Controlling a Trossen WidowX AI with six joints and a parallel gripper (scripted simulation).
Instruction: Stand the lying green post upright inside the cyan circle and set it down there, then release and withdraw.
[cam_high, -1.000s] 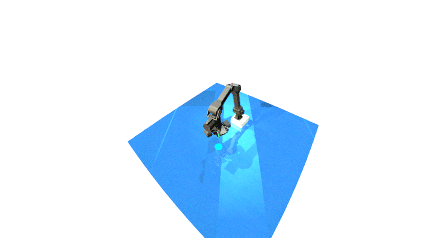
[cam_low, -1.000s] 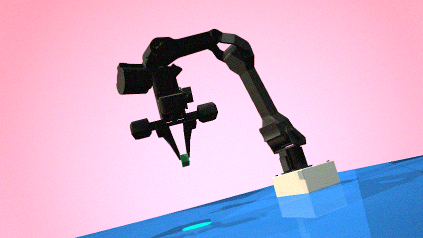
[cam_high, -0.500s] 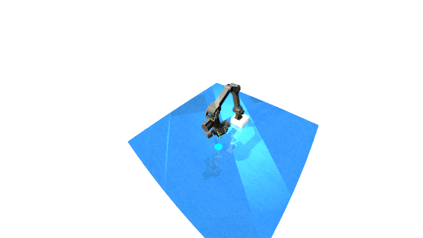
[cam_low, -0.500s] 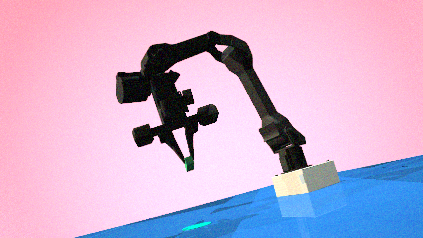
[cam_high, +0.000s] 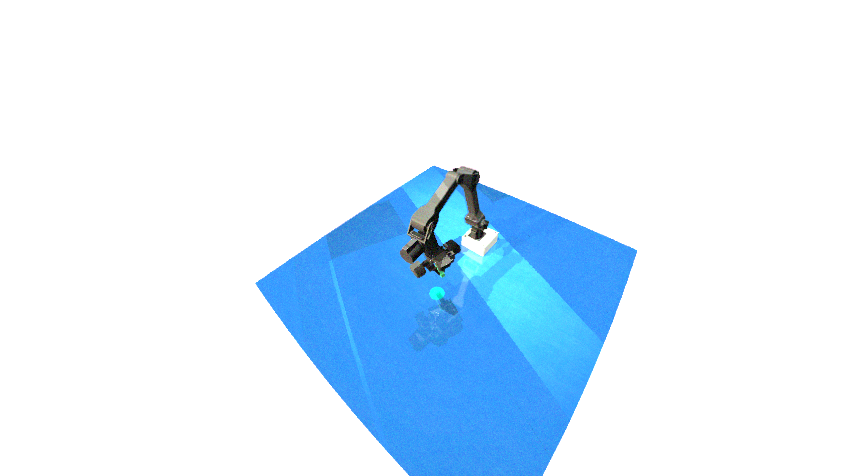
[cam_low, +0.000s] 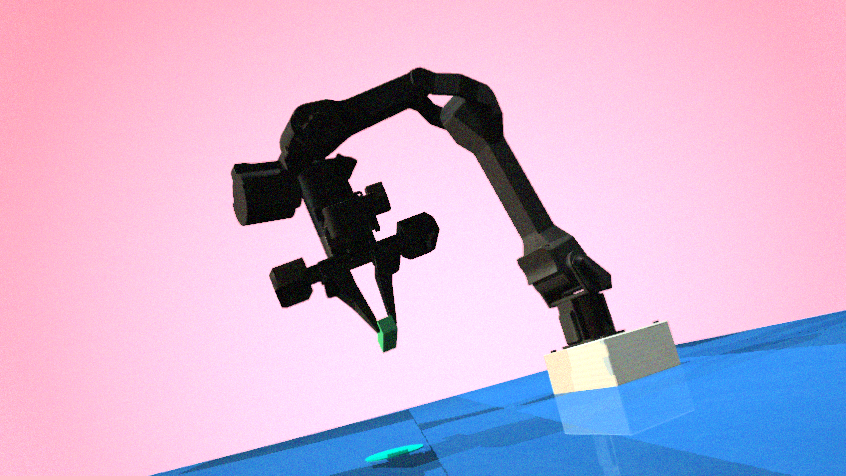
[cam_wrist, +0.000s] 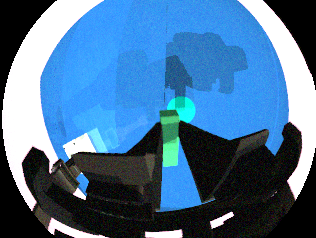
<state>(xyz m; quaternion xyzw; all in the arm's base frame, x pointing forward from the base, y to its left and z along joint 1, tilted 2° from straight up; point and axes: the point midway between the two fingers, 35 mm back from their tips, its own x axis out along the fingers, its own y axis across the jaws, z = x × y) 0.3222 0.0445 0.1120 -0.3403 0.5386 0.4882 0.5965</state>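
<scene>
The green post (cam_high: 441, 273) (cam_low: 386, 334) (cam_wrist: 170, 140) is held in the air between the fingertips of my gripper (cam_low: 385, 325) (cam_wrist: 169, 125), which is shut on it. In the exterior view the post hangs well above the floor and is tilted; how far it is from upright is hard to tell. The cyan circle (cam_high: 437, 293) (cam_low: 394, 453) (cam_wrist: 184, 109) lies flat on the blue surface below the gripper. In the wrist view it shows just beyond the post's far end, a little to the right, and the post's end covers a small part of its edge.
The arm's white base block (cam_high: 480, 242) (cam_low: 615, 357) (cam_wrist: 81, 145) stands on the blue surface (cam_high: 461, 402) (cam_low: 769, 402) (cam_wrist: 100, 60), to the right of the circle in the top and exterior views. Shadows and reflections of the arm lie around the circle.
</scene>
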